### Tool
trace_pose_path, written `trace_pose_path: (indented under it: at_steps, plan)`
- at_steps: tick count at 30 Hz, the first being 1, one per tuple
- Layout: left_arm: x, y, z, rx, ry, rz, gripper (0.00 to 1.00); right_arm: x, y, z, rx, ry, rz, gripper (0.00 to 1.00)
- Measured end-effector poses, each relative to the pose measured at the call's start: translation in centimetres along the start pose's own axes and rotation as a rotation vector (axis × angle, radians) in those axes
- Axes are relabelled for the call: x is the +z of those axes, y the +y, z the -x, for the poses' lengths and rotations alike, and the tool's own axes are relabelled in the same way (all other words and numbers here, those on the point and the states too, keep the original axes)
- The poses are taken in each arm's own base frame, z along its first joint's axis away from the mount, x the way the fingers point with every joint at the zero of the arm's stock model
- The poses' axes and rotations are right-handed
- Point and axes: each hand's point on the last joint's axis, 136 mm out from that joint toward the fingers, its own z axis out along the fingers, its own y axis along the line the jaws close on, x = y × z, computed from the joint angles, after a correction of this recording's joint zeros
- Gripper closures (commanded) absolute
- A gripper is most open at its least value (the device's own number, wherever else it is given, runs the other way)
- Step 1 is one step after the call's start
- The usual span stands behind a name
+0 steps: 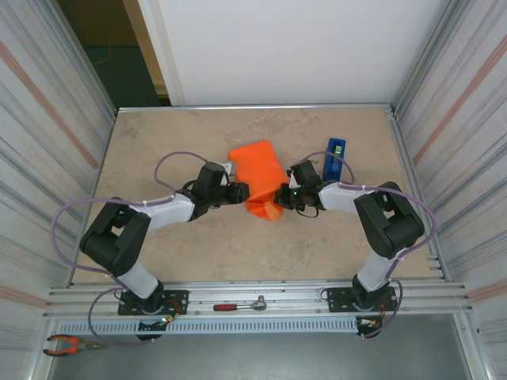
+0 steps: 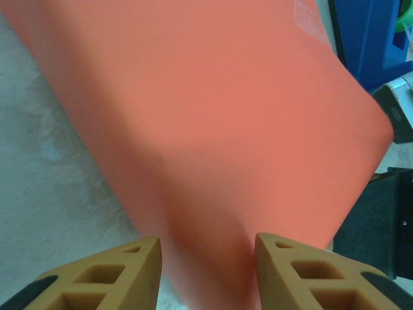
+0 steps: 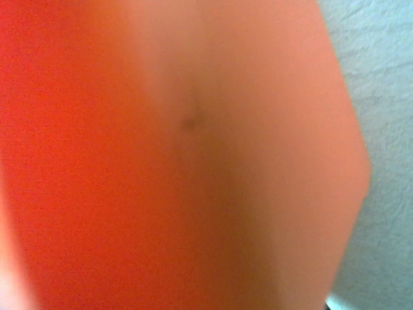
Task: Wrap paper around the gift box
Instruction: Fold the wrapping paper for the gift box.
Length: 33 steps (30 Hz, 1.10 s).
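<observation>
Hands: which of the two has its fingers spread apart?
The left hand: its two tan fingers stand apart, orange paper showing between them. The right hand is closed on the paper's opposite edge.

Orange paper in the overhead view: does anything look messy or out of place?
The orange paper sits as a lopsided bundle mid-table, a creased flap sticking out at its near right corner. A ratchet wrench lies loose on the near rail.

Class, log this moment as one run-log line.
left gripper open at paper | right gripper shut at paper's right edge | blue dispenser upright
</observation>
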Motion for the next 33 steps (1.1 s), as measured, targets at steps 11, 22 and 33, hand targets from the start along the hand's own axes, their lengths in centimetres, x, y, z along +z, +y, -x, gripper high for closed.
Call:
trace_pose_path:
  at_steps: [11, 22, 33]
  plan:
    - [-3.3, 3.1, -1.9, -0.108, -0.031, 0.124, 0.90, -1.8, -2.8, -1.3, 0.039, -0.011, -0.026, 1.00]
    - [-1.2, 3.1, -6.0, -0.109, 0.070, 0.155, 0.99, -2.5, -3.6, 0.1, 0.059, -0.032, -0.016, 1.00]
    - [0.8, 2.0, -5.4, -0.097, 0.074, 0.152, 1.00, -0.9, -2.5, 0.1, 0.034, -0.002, -0.002, 1.00]
